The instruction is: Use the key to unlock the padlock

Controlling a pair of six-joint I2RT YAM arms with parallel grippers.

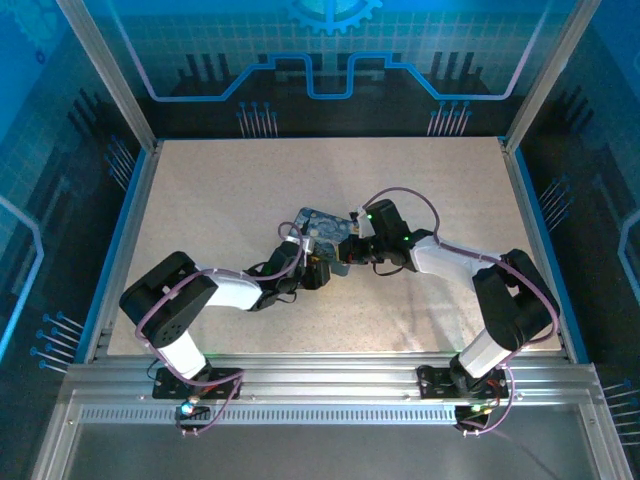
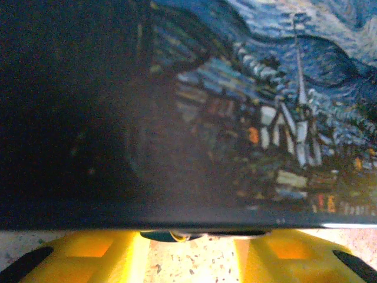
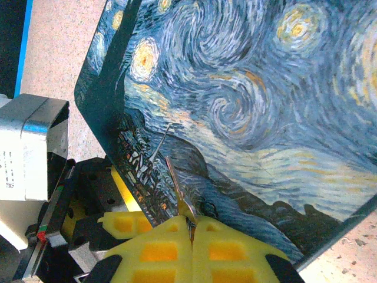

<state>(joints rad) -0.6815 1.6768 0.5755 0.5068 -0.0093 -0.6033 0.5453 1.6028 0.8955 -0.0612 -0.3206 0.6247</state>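
Note:
The Starry Night tin box (image 1: 318, 226) lies mid-table, with both arms meeting at it. My right gripper (image 3: 191, 227) is shut on the key (image 3: 177, 186), a thin metal blade that sticks up from between the yellow pads against the painted lid (image 3: 247, 94). My left gripper (image 2: 194, 259) stands at the box's near edge with its yellow fingers (image 2: 100, 253) apart and speckled tabletop between them. The padlock (image 2: 171, 236), a small dark teal body with a silvery loop, peeks out under the box's rim (image 2: 188, 221) just beyond those fingertips. From above, the left gripper (image 1: 317, 270) and right gripper (image 1: 352, 248) are close together.
The speckled table (image 1: 220, 200) is ringed by a blue rim and metal frame posts (image 1: 105, 70). The left gripper's yellow finger (image 3: 125, 224) and dark wrist (image 3: 88, 194) sit right beside the right gripper at the box's corner.

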